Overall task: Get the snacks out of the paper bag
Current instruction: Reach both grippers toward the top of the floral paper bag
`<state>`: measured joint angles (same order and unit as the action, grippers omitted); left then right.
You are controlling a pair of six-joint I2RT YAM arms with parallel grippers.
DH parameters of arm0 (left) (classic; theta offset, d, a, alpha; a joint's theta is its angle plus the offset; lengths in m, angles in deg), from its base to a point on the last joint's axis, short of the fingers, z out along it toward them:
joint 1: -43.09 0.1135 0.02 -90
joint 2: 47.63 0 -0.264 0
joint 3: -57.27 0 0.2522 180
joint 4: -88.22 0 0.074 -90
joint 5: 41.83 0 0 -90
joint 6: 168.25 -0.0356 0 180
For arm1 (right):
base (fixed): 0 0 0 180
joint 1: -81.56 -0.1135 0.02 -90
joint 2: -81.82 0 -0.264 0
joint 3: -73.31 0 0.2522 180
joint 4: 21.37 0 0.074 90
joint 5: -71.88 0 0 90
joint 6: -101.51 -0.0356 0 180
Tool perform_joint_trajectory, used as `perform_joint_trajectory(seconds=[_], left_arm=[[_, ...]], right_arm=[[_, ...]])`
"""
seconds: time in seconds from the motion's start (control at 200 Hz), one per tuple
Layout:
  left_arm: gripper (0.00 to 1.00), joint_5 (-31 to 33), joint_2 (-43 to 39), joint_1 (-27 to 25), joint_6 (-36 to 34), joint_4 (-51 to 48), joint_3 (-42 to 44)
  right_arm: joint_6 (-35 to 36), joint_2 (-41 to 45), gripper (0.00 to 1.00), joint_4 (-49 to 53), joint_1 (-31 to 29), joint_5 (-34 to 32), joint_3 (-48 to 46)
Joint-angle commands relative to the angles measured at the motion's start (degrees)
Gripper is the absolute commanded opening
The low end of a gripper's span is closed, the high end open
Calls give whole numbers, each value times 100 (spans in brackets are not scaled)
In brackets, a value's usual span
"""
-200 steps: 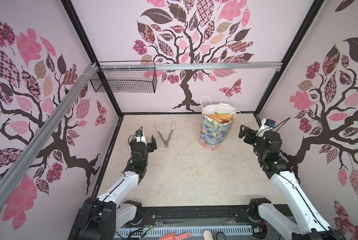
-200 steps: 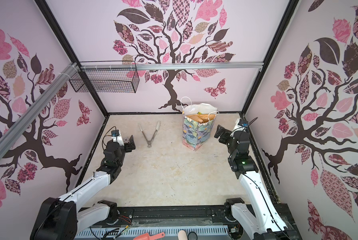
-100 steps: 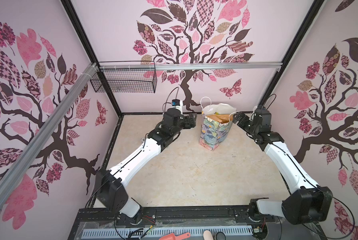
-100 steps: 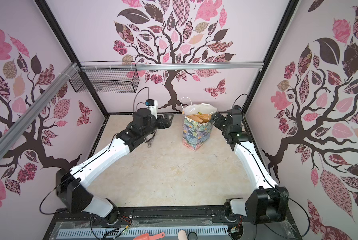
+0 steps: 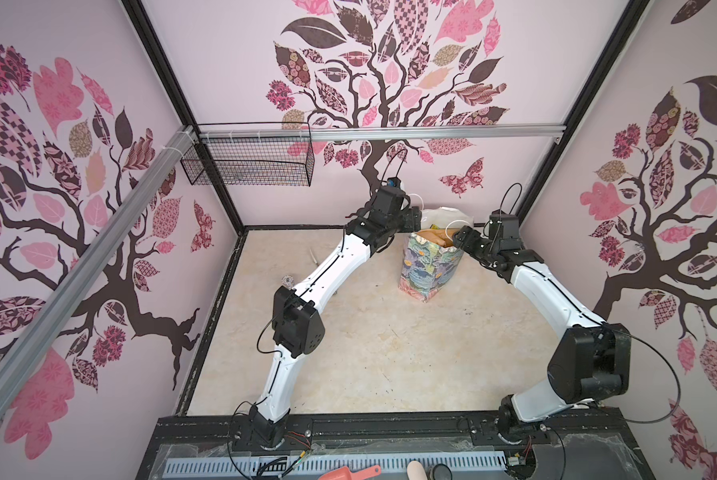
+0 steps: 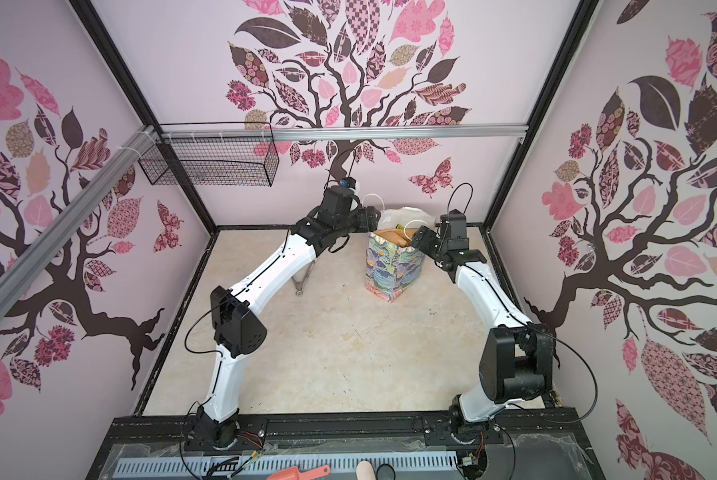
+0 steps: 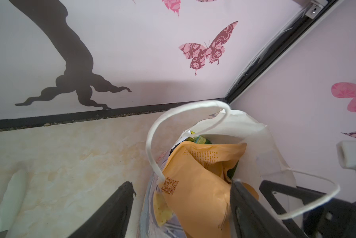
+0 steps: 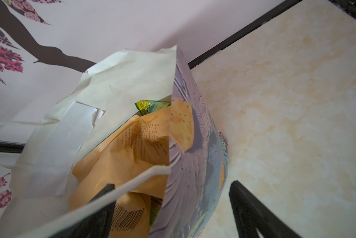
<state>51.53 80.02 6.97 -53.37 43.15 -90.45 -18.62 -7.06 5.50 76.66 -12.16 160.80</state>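
Snacks: all inside the paper bag (image 5: 427,266). An orange pouch (image 7: 203,175) lies uppermost and fills most of the mouth. A green-yellow pouch (image 8: 152,106) shows only a corner behind it. Others hidden.

Handling (judged): pouches are light, glossy film, so slippery and easily crumpled. A flat face would slide between pads. Best hold looks like the orange pouch's upper edge, pinched across the film.

Bag: stands upright on the far worktop (image 6: 348,353), right of centre, mouth open, white cord handle (image 7: 152,144) looping over it. Thin paper, light; likely to lift or tip with a pull, so its rim wants steadying.

Left claw (image 7: 182,184): open, at the bag's left rim, one finger over the orange pouch, the other outside above the worktop; gripping nothing.

Right claw (image 8: 172,185): open, straddling the right rim wall, one finger inside behind a handle cord; gripping nothing.

Tongs (image 6: 304,278) lie left of the bag, partly under the left arm.
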Motion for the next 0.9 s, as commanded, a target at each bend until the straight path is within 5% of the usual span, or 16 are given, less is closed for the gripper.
perform_joint_trajectory(seconds=[0.0, 0.18, 0.33, 0.49, 0.745, 0.89], left_arm=[[62, 396, 418, 17, -82, -375, -592], [34, 827, 524, 9, -182, -430, -575], [0, 253, 203, 17, -315, -230, -135], [0, -50, -533, 14, -211, -337, 770], [0, -298, -3195, -11, 563, 744, 4412], [0, -272, -4630, -114, 1265, 975, 6128]], right_arm=[[412, -197, 80, 273, -59, 148, 194], [528, -50, 69, 329, -110, 378, 101], [441, 68, 58, 256, -118, 605, 63], [-49, 404, 56, -233, -196, 1416, -368], [-628, 1069, 52, -681, -869, 2096, -958], [-852, 1427, 62, -608, -1680, 2099, -1189]])
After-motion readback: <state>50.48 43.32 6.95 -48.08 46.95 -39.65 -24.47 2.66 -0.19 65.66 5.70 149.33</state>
